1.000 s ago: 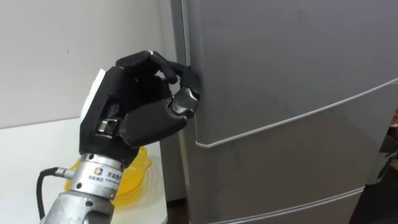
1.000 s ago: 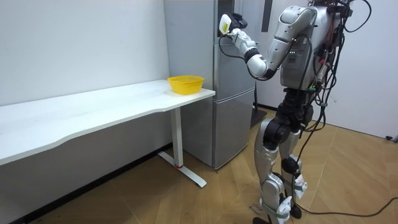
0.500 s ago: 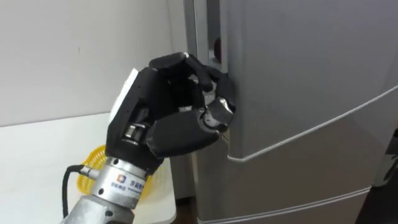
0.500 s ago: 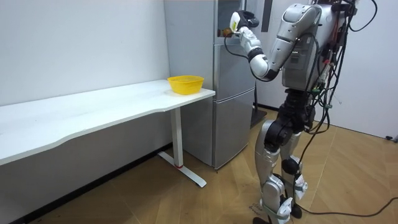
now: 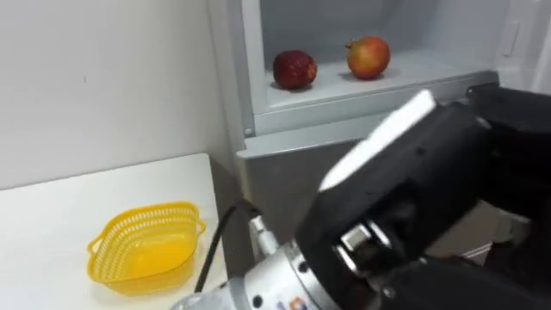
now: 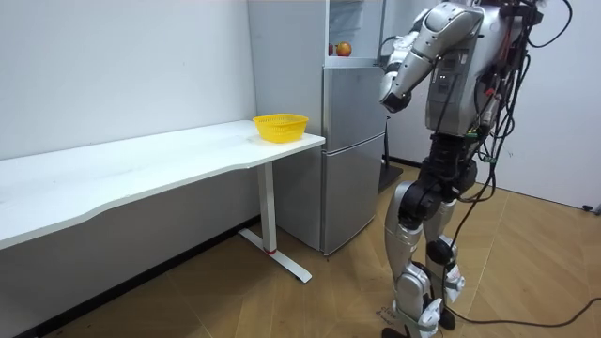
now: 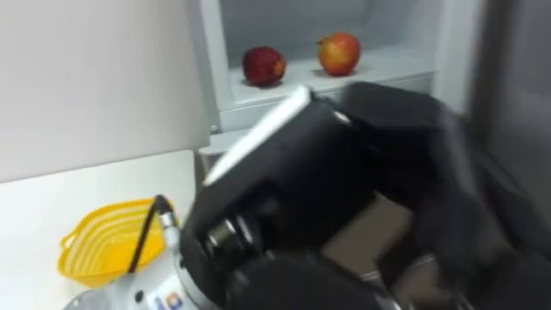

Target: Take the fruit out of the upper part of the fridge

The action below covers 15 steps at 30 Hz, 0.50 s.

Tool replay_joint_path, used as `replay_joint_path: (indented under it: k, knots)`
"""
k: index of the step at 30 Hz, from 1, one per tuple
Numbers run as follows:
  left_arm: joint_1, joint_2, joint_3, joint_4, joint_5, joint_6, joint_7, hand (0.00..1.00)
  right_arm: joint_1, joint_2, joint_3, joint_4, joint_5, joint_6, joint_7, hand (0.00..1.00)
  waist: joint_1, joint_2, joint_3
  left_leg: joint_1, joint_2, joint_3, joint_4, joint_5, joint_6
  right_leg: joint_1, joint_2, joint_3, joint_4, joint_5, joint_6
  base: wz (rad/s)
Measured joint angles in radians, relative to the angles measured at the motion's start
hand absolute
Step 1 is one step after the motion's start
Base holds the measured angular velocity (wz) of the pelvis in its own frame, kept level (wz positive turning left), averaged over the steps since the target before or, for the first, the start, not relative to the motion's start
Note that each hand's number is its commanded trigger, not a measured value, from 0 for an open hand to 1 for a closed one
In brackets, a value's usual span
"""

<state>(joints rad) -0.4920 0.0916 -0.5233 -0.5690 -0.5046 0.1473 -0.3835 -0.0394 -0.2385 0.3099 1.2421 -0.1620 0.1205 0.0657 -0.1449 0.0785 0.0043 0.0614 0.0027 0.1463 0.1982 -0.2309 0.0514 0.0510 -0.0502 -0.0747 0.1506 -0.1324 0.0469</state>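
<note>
The upper fridge compartment stands open. On its white shelf lie a dark red apple on the left and a red-and-yellow apple to its right, both untouched. My left hand is close under the camera, below and in front of the shelf, its back towards me. Its fingers curl to the right round the edge of the swung-out upper door. In the room view I stand upright in front of the fridge with the left arm raised to the door.
A yellow mesh basket sits at the near end of the white table, which stands beside the fridge on my left. A white wall runs behind the table.
The upper door has swung from a narrow gap to wide open, pulled by my left hand, which moved right and closer to the camera. The two apples have come into sight.
</note>
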Motion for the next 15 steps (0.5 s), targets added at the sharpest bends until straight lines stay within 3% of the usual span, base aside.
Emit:
replay_joint_path:
  k: [5, 6, 7, 8, 15]
  knots:
    - [-0.011, -0.014, -0.046, 0.01, -0.018, -0.001, -0.067, 1.0, -0.002, 0.005, 0.012, -0.002, 0.003, -0.005, -0.001, 0.0, -0.024, -0.005, 0.0037, 0.005, 0.0, 0.003, -0.002, 0.005, -0.008, 0.001, 0.008, 0.009, 0.001, -0.003, -0.004, -0.02]
    - [-0.011, -0.021, -0.06, 0.011, -0.018, -0.001, -0.075, 0.87, -0.003, 0.007, 0.019, -0.001, 0.008, -0.01, -0.005, 0.0, -0.027, -0.009, 0.0064, 0.005, 0.0, 0.003, -0.002, 0.005, -0.009, 0.001, 0.01, 0.01, 0.001, -0.002, -0.005, 0.0]
    - [-0.011, -0.027, -0.067, 0.012, -0.018, -0.001, -0.081, 0.15, -0.004, 0.008, 0.021, -0.001, 0.009, -0.011, -0.009, 0.0, -0.027, -0.012, 0.0078, 0.004, 0.001, 0.003, -0.002, 0.006, -0.009, 0.0, 0.011, 0.01, 0.0, -0.003, -0.006, 0.0]
    - [-0.011, -0.039, -0.079, 0.013, -0.018, -0.001, -0.086, 0.0, -0.008, 0.011, 0.024, -0.001, 0.017, -0.011, -0.013, 0.0, -0.028, -0.014, 0.0098, 0.004, 0.002, 0.002, -0.002, 0.006, -0.01, -0.001, 0.011, 0.01, 0.0, -0.003, -0.007, 0.0]
    - [-0.019, -0.069, -0.102, 0.054, -0.025, -0.001, -0.095, 0.0, -0.028, 0.023, 0.063, 0.001, 0.02, -0.011, -0.043, 0.0, -0.044, -0.02, 0.0133, -0.012, 0.0, -0.007, -0.002, 0.006, -0.01, -0.018, 0.012, 0.019, 0.0, -0.005, -0.009, 0.02]
